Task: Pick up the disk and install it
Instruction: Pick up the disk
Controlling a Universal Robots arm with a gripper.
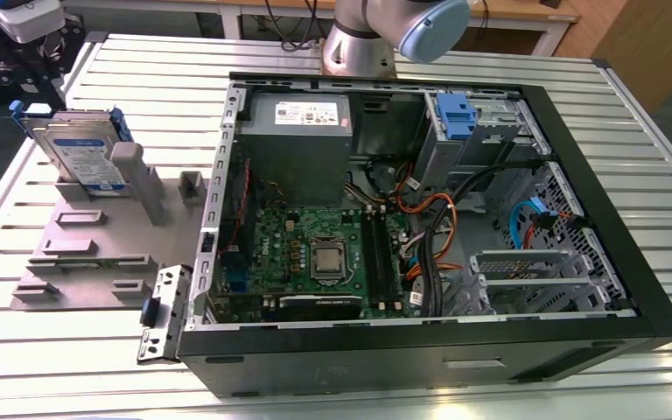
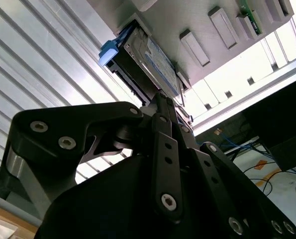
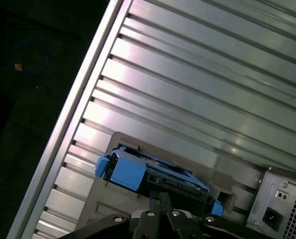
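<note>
Disk (image 1: 80, 157): stood on edge in the grey stand (image 1: 91, 254), just beneath the gripper (image 3: 160, 198)
Facing: labelled face was turned toward the exterior camera; blue bracket (image 3: 125, 172) lay on the edge nearest the gripper
Long axis: looked roughly upright, leaning a little
Gripper: clenched, tips together, holding nothing
Surface: ribbed metal bench (image 1: 32, 376) carried the stand and case
Room: dark floor (image 3: 23, 124) lay past the bench edge on the gripper's side
</note>
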